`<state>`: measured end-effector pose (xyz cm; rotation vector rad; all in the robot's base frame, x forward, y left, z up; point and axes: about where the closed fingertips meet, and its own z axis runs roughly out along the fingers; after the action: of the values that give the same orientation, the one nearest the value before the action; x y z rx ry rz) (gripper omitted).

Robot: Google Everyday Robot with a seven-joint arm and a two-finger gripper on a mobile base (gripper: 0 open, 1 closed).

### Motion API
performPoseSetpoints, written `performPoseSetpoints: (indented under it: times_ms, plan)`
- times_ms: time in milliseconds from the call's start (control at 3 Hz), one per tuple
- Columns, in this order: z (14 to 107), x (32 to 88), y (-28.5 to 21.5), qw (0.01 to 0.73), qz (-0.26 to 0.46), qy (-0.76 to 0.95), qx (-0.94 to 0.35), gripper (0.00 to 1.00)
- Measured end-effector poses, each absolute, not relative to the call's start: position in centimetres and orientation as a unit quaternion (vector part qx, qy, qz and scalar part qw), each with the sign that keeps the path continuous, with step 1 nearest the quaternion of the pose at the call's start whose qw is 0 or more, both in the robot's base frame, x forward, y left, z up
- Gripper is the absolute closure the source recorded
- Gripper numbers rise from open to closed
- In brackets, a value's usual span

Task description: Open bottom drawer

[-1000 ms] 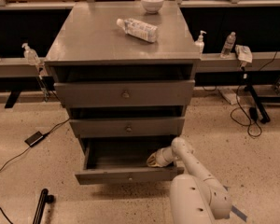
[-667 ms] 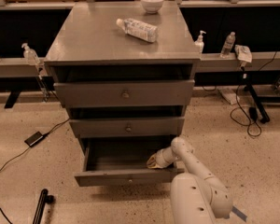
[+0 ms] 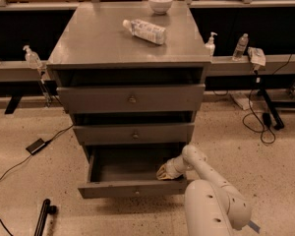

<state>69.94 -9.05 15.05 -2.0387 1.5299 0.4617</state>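
The bottom drawer [image 3: 132,190] is the lowest of three grey drawers in the metal cabinet. It stands pulled out, and its dark inside [image 3: 128,165] shows. Its front panel has a small round knob [image 3: 136,192]. My gripper [image 3: 163,172] is at the end of the white arm [image 3: 201,167], inside the drawer at its right side, just behind the front panel. The middle drawer [image 3: 133,133] and the top drawer [image 3: 132,98] sit further back above it.
A plastic bottle [image 3: 144,31] lies on the cabinet top, and a white bowl [image 3: 160,3] stands at its back edge. Cables and a power brick [image 3: 38,145] lie on the floor at left. A black stand leg [image 3: 268,107] and cables are at right. A dark rod [image 3: 43,216] lies at bottom left.
The bottom drawer has stayed pulled out. The gripper and arm hold nearly the same place at the drawer's right side.
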Motion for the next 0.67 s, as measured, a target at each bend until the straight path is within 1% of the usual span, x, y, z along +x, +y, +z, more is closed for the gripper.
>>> performPoseSetpoints:
  times_ms: [333,667]
  plan:
    - [16.0,68.6,-9.8,0.274,0.183,0.572,-0.751,1.00]
    - [17.6,68.1,-10.0,0.292,0.192,0.570,-0.744,1.00]
